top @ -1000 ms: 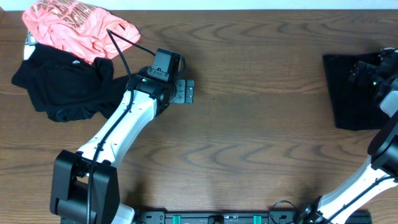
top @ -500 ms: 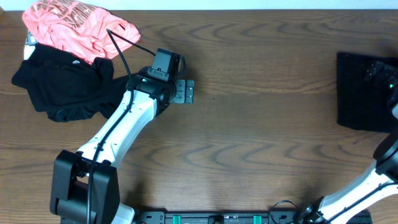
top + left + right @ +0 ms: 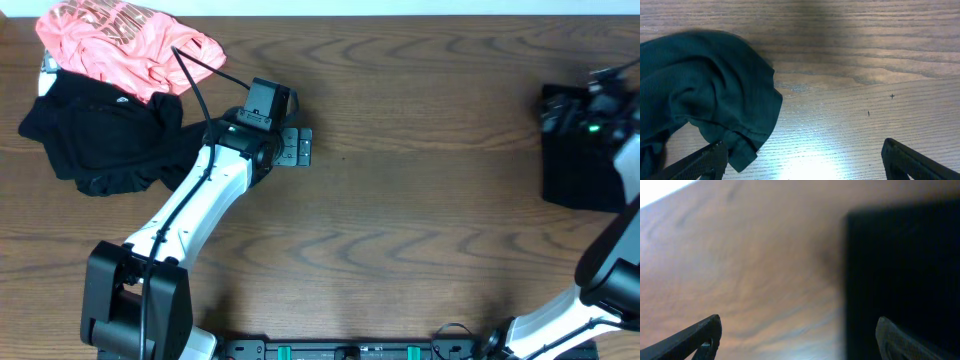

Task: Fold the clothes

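While both claws stand released and hold nothing, the clothes are split across the table [image 3: 420,200]: a folded black garment [image 3: 585,165] lies as a flat, squared stack at the right side. The matte black top [image 3: 100,140] and the coral-pink shirt [image 3: 125,45] lie crumpled in the far left corner, the pink one overlapping the top's far side.

The right gripper [image 3: 797,335] hovers over the stack's far left corner, jaws wide, with the stack's edge between its fingers and bare wood under the rest. If it drops or sweeps sideways from here, a finger probably catches the upper layer and drags the fold open. The stack runs out of the overhead view, so I cannot tell how near the table's edge it sits. A push that way may send it off.

The left gripper [image 3: 805,160] hangs over bare wood just beside the black top's rumpled hem, the cloth near its left finger. Closing there likely pinches nothing, so the top stays crumpled instead of spreading flat. Because the pink shirt lies on it, a pull on the top may drag the shirt along and tangle both. The left arm's cable [image 3: 195,70] passes above the shirt and could snag it on a low reach
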